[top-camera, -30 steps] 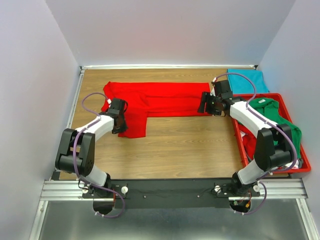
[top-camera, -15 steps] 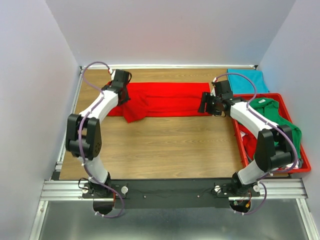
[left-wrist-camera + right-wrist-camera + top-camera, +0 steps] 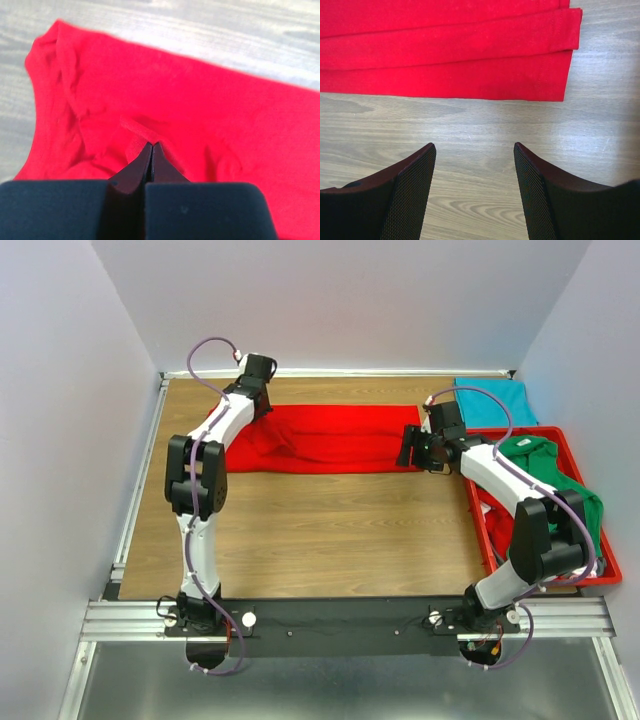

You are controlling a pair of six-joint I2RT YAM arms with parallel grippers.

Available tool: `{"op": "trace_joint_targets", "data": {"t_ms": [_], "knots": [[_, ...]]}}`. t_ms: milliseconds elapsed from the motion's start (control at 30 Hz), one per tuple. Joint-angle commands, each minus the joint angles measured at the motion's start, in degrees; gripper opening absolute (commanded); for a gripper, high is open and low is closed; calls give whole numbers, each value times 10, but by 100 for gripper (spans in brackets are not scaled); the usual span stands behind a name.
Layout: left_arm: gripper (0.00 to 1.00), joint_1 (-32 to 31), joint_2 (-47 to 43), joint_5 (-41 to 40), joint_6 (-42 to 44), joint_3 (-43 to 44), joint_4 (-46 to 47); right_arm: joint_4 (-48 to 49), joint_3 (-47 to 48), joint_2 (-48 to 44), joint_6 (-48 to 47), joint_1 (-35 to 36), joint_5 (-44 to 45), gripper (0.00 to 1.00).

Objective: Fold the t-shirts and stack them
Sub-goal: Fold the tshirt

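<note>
A bright red t-shirt [image 3: 330, 440] lies as a long folded band across the back of the wooden table. My left gripper [image 3: 259, 400] is at its back left end, shut on a pinch of the red t-shirt [image 3: 225, 115]; the closed tips [image 3: 151, 145] hold a small fold. My right gripper [image 3: 408, 452] is open and empty over bare wood [image 3: 474, 146], just in front of the shirt's right hem [image 3: 445, 55]. A teal t-shirt [image 3: 490, 400] lies flat at the back right. A green t-shirt [image 3: 545, 465] is crumpled in the red tray.
The rigid red plastic tray [image 3: 478, 520] runs along the table's right side, next to my right arm. White walls enclose the table at the back and on both sides. A metal rail runs along the near edge.
My left gripper has swung from the near left to the back left, carrying the hanging red flap up over the shirt. The shirt is now a narrow band. The right arm has not moved.
</note>
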Motion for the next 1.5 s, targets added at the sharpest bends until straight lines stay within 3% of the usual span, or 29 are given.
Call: {"op": "trace_joint_targets", "data": {"t_ms": [0,267,667,767,900,933,1000,1200,1300,1467], "knots": [[0,-3,18,-13,13,35,36,18,-8,-12,-12,-2,2,71],[0,10,68,-22,-16,102,22,37,-4,2,-16,-2,-45,67],[0,26,98,2,-38,95,20,100,68,103,-21,43,-169,44],[10,30,98,11,-40,91,24,123,85,138,-10,63,-170,37],[49,30,84,19,-37,84,35,138,123,180,-2,75,-173,36],[54,32,77,21,-37,81,37,139,129,190,-2,78,-175,36],[67,35,48,27,-37,59,43,141,139,215,-2,85,-175,36],[71,56,-91,62,-74,-103,87,149,171,263,0,116,-175,36],[71,63,-169,69,-87,-207,117,153,191,280,2,135,-174,31],[56,86,-233,82,-102,-331,148,160,224,321,5,151,-170,26]]}}
